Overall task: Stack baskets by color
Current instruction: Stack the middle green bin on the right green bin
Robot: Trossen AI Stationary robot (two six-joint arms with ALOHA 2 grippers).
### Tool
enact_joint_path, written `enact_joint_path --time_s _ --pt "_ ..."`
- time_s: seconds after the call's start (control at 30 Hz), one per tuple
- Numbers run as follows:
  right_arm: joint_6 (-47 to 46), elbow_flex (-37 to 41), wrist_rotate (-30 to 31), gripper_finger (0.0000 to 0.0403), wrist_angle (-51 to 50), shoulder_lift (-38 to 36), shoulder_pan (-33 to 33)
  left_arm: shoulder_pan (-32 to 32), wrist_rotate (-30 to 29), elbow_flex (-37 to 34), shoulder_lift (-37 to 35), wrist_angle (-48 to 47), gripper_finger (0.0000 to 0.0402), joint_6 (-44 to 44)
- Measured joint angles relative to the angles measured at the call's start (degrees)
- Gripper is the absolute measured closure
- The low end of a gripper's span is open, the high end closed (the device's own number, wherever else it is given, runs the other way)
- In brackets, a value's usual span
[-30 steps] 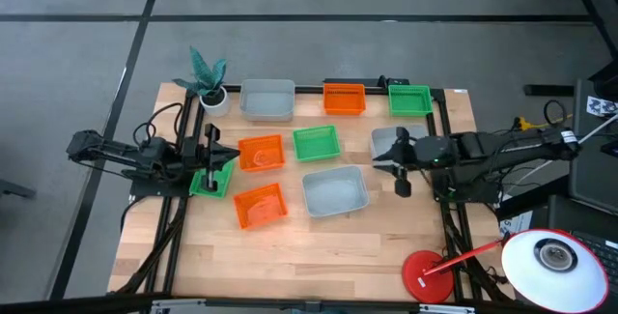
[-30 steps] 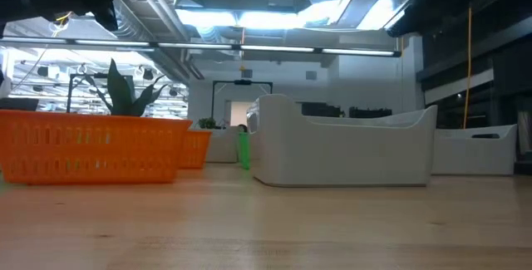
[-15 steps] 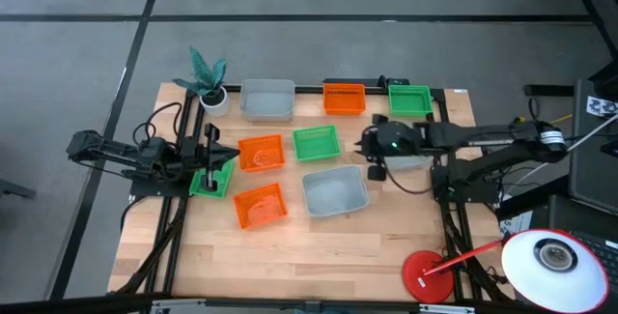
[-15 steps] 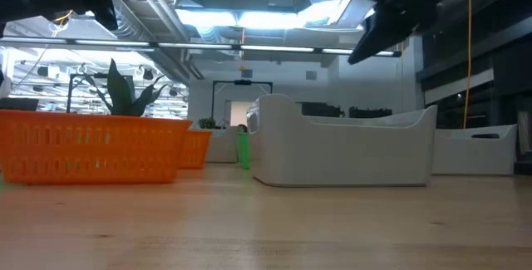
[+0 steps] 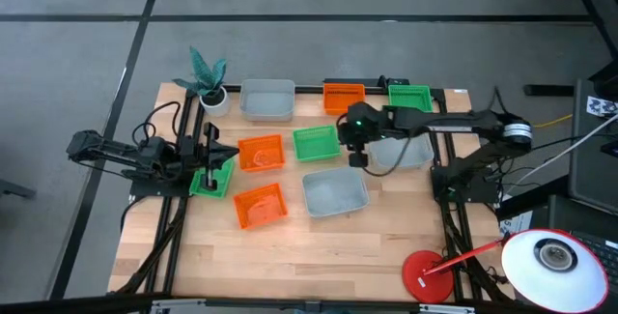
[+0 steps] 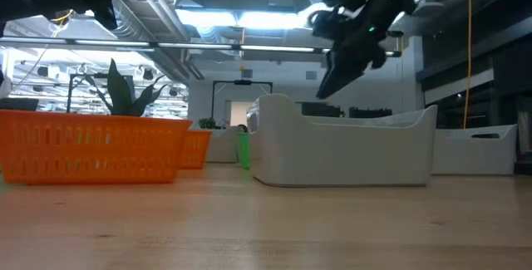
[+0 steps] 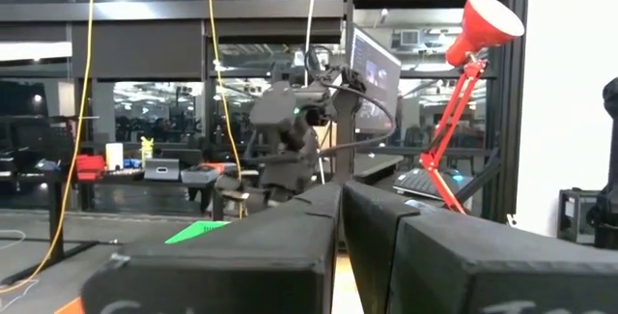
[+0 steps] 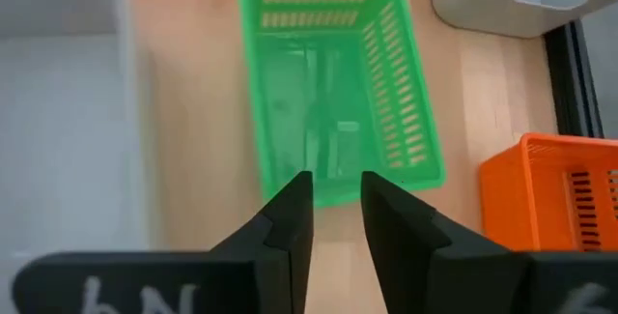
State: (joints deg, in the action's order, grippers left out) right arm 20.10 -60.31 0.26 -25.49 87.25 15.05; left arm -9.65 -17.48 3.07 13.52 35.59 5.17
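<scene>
Nine baskets lie on the wooden table: grey (image 5: 267, 99), orange (image 5: 344, 97) and green (image 5: 409, 98) along the far edge; orange (image 5: 261, 153), green (image 5: 317, 143) and grey (image 5: 410, 155) in the middle; orange (image 5: 261, 205) and grey (image 5: 335, 191) nearer; green (image 5: 210, 184) at the left. My right gripper (image 5: 351, 152) hovers open, tipped downward, just right of the middle green basket (image 8: 333, 82), with nothing between its fingers (image 8: 290, 213). My left gripper (image 5: 214, 156) waits shut at the left edge above the left green basket.
A white pot with a teal plant (image 5: 208, 87) stands at the far left corner. A red desk lamp (image 5: 430, 275) sits at the near right corner. Black frame rails (image 5: 444, 140) run along the left, right and far edges. Bare wood lies along the near edge.
My right gripper has swept from the table's right side toward the left, over the right grey basket to the middle green basket. It has sunk a little and rolled as it went. No basket has moved.
</scene>
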Motion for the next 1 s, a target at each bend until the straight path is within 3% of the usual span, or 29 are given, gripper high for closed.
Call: enact_joint_path --time_s 0.3,0.6,1.0 --pt "6.3 -8.5 -0.7 0.0311 4.4 10.4 3.1 0.0 0.0 0.0 0.0 -0.2 0.0392 0.0" --pt "12.1 -15.4 -13.5 0.0311 3.8 19.6 8.6 0.0 0.0 0.0 0.0 -0.2 0.0392 0.0" --pt "11.9 -16.9 -17.0 0.0311 2.9 24.3 11.9 0.0 -0.1 0.0 0.0 -0.4 0.0392 0.0"
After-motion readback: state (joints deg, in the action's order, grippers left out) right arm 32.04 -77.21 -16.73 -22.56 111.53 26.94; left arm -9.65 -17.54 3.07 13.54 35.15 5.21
